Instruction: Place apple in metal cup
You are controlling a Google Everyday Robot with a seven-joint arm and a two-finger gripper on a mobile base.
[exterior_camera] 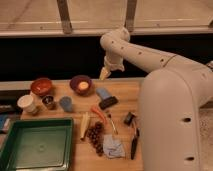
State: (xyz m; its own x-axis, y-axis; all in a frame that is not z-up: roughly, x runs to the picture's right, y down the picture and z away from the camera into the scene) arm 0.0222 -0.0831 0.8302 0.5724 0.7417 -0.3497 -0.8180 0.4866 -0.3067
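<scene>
The apple [83, 86] is a small pale yellow fruit lying in a dark purple bowl [80, 83] at the back of the wooden table [125, 92]. The metal cup [48, 102] is small and dark and stands at the left, between a white cup [26, 103] and a grey-blue cup [66, 104]. My gripper [104, 74] hangs above the table's back edge, to the right of the bowl and clear of the apple. It holds nothing that I can see.
A red-brown bowl [41, 86] sits at the back left. A green tray [35, 145] fills the front left. A corn cob [85, 125], carrot [98, 113], dark grapes [95, 137], a blue cloth [114, 147], a sponge and dark tools lie mid-table.
</scene>
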